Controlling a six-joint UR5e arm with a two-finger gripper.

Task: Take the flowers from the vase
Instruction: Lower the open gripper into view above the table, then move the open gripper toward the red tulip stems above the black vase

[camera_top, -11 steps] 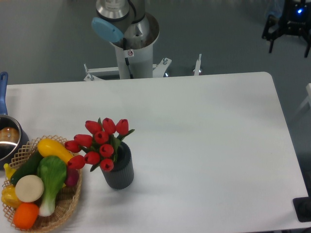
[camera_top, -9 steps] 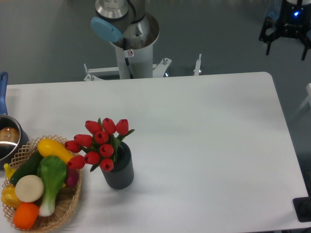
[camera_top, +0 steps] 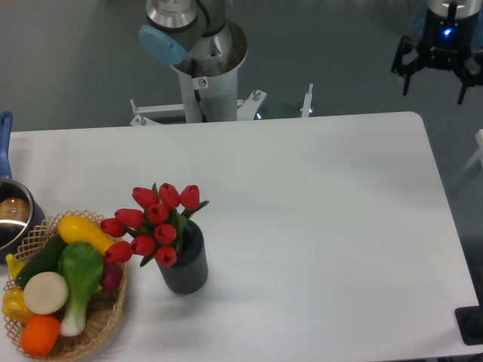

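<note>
Gripper [camera_top: 437, 73]: jaws spread apart, holding nothing — beyond the table's far right corner
Flowers [camera_top: 155, 222]: upright in the vase [camera_top: 185, 264], front left — well apart from the jaws

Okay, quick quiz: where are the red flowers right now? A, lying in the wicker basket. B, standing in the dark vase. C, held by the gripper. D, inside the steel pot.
B: the flowers stand in the vase beside the basket, while the gripper is open, far off past the table's far right corner.
</note>
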